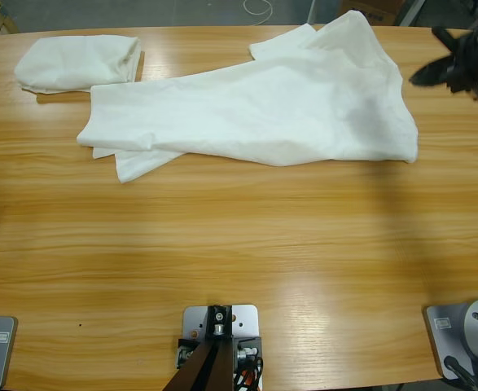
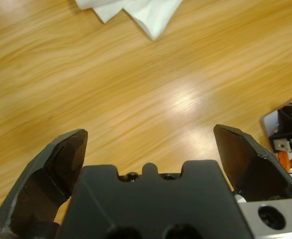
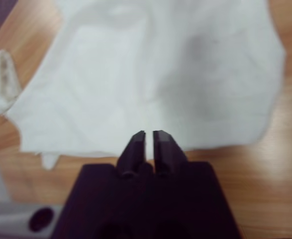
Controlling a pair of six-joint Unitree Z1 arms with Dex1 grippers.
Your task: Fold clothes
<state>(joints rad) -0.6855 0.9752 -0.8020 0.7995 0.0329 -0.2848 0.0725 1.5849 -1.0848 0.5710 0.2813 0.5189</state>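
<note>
— What are the jaws doing, starting with the right one?

— The right gripper (image 3: 149, 135) has its jaws pressed nearly together with only a thin slit between them, and nothing is caught in it. In the high view this gripper (image 1: 450, 69) is a dark shape at the upper right edge, partly cut off by the picture's border, held beside the right end of the shirt.

— And the left?

— The left gripper (image 2: 150, 144) is spread wide, both jaws apart with bare table (image 2: 136, 89) between them. From above it is almost entirely out of sight.

— Where is the clothing relative to them?

— A large white T-shirt (image 1: 287, 106) lies rumpled and lengthwise across the far half of the table. From the right wrist it (image 3: 160, 64) fills the view just past the jaw tips. From the left wrist only a corner of white cloth (image 2: 136, 12) shows at the top edge, well apart from the jaws.

— Anything else?

— A second shirt, a folded bundle (image 1: 80, 63), sits at the far left, just beside the spread shirt's end.

— Any lettering or labels?

— None can be made out on either one.
</note>
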